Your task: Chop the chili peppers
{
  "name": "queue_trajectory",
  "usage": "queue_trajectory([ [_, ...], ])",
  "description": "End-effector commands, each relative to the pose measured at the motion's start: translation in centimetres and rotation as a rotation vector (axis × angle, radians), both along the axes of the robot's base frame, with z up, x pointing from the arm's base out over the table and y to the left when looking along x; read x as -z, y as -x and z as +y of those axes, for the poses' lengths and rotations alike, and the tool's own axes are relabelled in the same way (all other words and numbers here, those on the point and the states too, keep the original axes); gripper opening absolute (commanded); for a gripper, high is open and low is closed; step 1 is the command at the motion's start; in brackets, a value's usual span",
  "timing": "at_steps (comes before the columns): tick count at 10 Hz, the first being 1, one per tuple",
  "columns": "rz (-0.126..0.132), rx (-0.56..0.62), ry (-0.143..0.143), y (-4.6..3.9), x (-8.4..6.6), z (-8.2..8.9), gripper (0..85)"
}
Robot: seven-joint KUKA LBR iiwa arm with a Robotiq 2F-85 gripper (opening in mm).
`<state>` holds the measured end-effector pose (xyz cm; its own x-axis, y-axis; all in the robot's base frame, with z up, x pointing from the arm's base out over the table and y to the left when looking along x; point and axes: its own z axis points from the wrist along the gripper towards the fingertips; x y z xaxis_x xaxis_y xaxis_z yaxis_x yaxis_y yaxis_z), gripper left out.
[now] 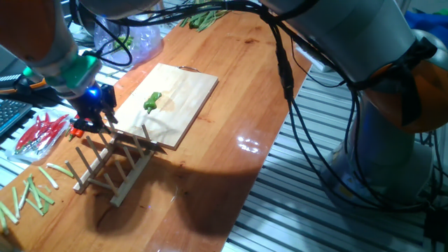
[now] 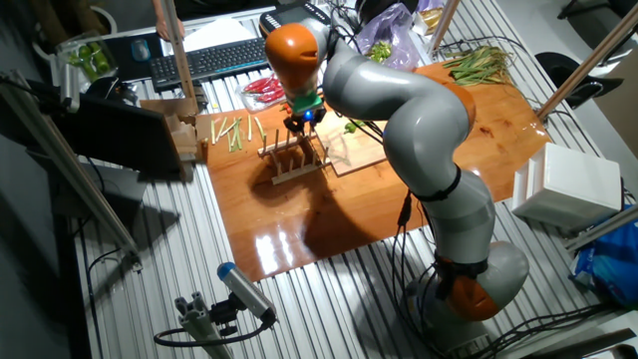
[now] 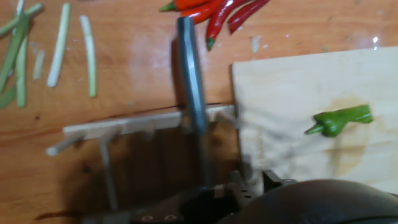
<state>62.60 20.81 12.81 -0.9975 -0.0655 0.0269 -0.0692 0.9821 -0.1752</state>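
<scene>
One small bright green chili pepper [image 1: 152, 101] lies whole on the pale wooden cutting board [image 1: 185, 105]. It also shows at the right of the hand view [image 3: 339, 120] and behind the arm in the other fixed view [image 2: 351, 127]. My gripper [image 1: 96, 117] hangs just left of the board, over the far end of a wooden peg rack [image 1: 115, 161]. In the hand view the gripper [image 3: 208, 190] appears part open at a grey-blue knife [image 3: 191, 74] that points away from it, across the rack [image 3: 124, 124] towards the red chilies.
Slim red chilies [image 1: 42, 131] lie left of the gripper. Pale green stalk sticks [image 1: 28, 192] are scattered by the table's corner. Green stalks [image 1: 203, 17] and a plastic bag [image 1: 143, 42] sit at the far end. A keyboard [image 2: 209, 60] lies beyond the table edge.
</scene>
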Motion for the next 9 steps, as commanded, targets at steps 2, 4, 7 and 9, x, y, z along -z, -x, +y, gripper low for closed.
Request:
queue_trajectory([
  [2, 0.002, -0.014, 0.0, -0.01, 0.8, -0.1, 34.0],
  [4, -0.001, -0.023, 0.012, 0.05, 1.3, -0.2, 34.0],
  [7, -0.02, -0.038, 0.022, 0.14, 2.1, -0.7, 34.0],
  [9, -0.026, -0.041, 0.011, 0.32, 2.5, -1.1, 34.0],
])
